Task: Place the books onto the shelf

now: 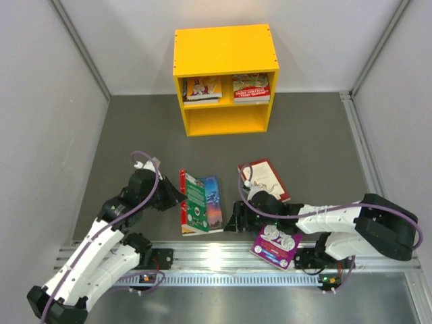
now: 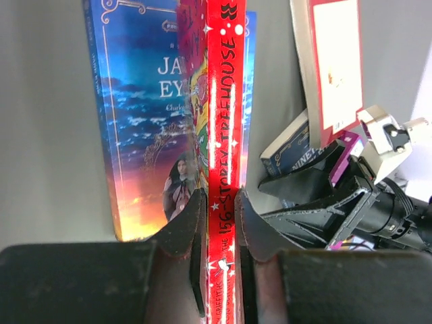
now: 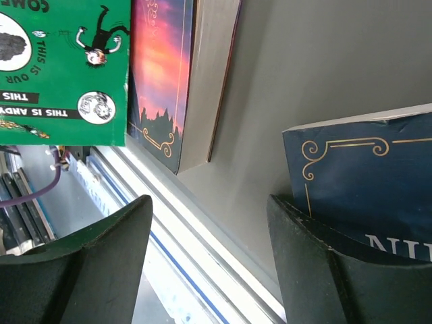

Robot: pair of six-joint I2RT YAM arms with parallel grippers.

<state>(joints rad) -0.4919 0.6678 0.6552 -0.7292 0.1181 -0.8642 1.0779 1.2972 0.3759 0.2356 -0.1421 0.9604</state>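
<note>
My left gripper is shut on the red spine of a green-covered book, which stands tilted on a blue sunset-cover book. To their right, low over the table, my right gripper is open with nothing between its fingers. One finger overlaps a dark blue book. A red-cream book lies behind it. A purple book rests on the rail. The yellow shelf holds two stacks of books in its upper compartments.
The aluminium rail runs along the near table edge under both arm bases. Grey walls with metal posts close in the left, right and back. The shelf's lower compartment holds nothing.
</note>
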